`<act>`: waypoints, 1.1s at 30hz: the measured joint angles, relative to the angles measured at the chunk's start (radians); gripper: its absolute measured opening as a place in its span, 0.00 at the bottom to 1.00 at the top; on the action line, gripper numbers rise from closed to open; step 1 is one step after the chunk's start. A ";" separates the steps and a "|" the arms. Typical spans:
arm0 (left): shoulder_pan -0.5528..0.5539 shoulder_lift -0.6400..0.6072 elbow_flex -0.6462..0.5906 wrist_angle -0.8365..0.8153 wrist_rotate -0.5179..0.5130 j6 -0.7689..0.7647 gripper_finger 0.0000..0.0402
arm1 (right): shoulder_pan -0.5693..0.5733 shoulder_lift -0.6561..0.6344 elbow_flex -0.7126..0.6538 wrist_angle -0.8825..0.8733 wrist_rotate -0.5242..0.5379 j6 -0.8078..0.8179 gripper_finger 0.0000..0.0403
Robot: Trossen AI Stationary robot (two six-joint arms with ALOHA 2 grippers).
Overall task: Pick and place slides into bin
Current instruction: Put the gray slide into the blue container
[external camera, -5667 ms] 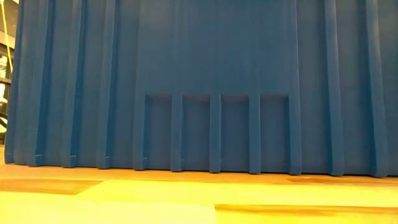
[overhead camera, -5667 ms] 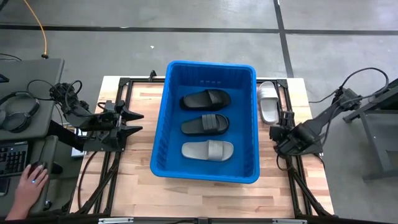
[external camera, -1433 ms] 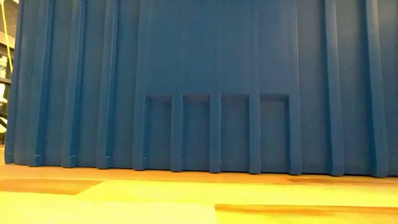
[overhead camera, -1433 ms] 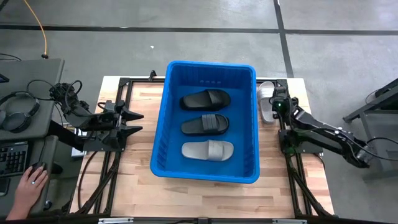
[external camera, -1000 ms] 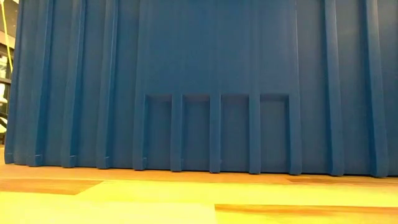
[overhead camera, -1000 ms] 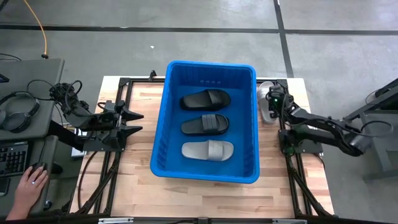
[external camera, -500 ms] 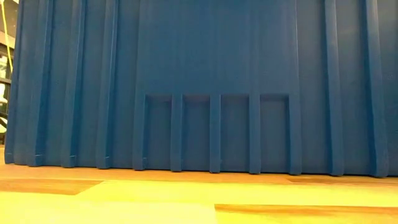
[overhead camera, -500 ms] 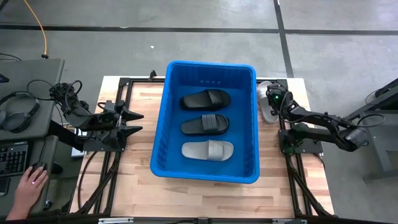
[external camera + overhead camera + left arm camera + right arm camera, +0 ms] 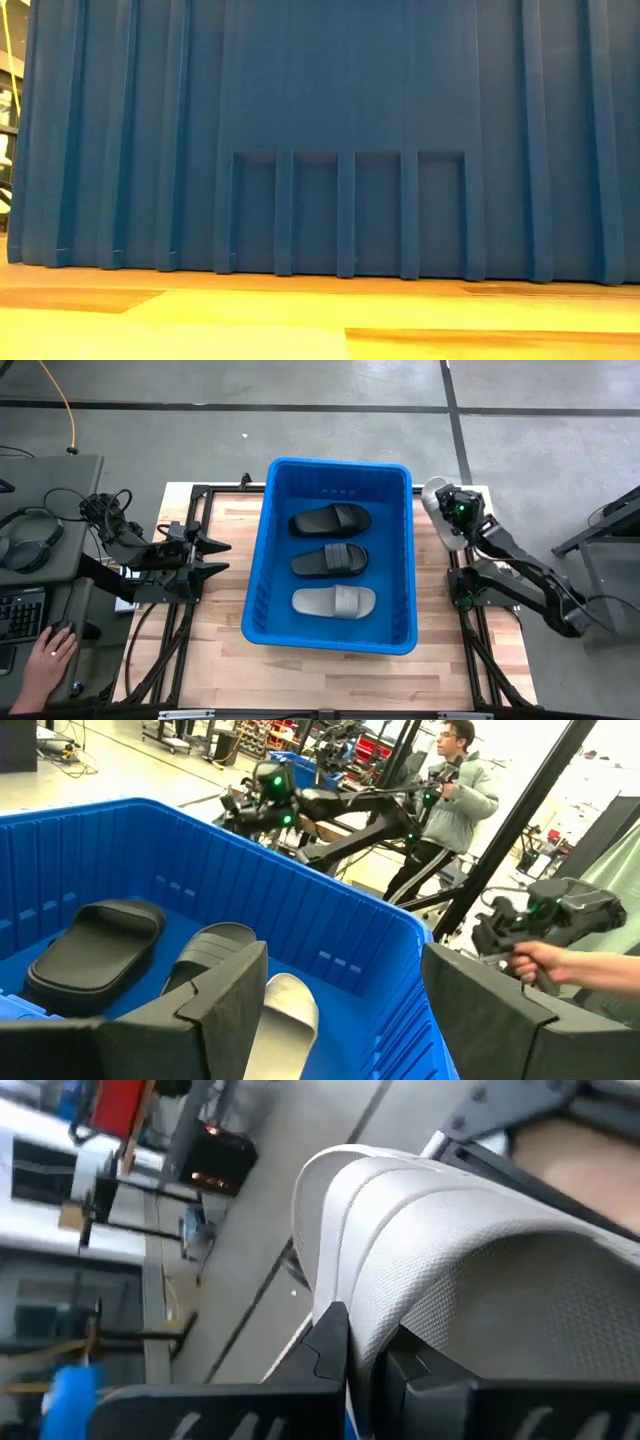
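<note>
The blue bin (image 9: 340,463) stands mid-table and fills the low view (image 9: 340,100). On its floor lie two black slides (image 9: 331,520) (image 9: 330,560) and a grey slide (image 9: 334,602). A white slide (image 9: 434,492) is at the bin's far right corner, outside it, with my right gripper (image 9: 456,510) shut on it. My left gripper (image 9: 225,557) waits open, left of the bin, pointing at its wall (image 9: 330,910). My right gripper pinches a raised edge of the white slide (image 9: 362,1315) between its two fingers (image 9: 330,1342). It looks like the strap's edge, but I cannot tell for sure. The slide looks tilted in the hold. Whether it is clear of the table cannot be told.
A person's hand (image 9: 48,653) rests on a desk left of the table, beside headphones (image 9: 30,540). Another person (image 9: 455,770) stands beyond the table's right side. Bare wood (image 9: 330,680) lies between the bin and the near edge.
My right gripper has shut on the white slide and moved toward the table's far edge. The slide, which lay flat beside the bin, has shifted and tipped with it.
</note>
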 joint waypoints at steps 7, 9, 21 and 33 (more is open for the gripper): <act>0.000 0.000 0.000 0.000 0.001 0.000 0.63 | 0.030 -0.080 0.186 -0.108 -0.039 -0.134 0.00; 0.000 0.000 0.000 -0.001 0.004 0.000 0.63 | 0.037 -0.082 0.250 -0.125 -0.043 -0.162 0.00; 0.000 0.000 0.000 0.016 -0.036 0.000 0.63 | 0.211 -0.062 0.530 -0.136 -0.123 -0.165 0.00; 0.000 0.054 0.000 0.059 -0.297 -0.309 0.63 | 0.585 0.143 0.583 0.272 -0.099 -0.181 0.00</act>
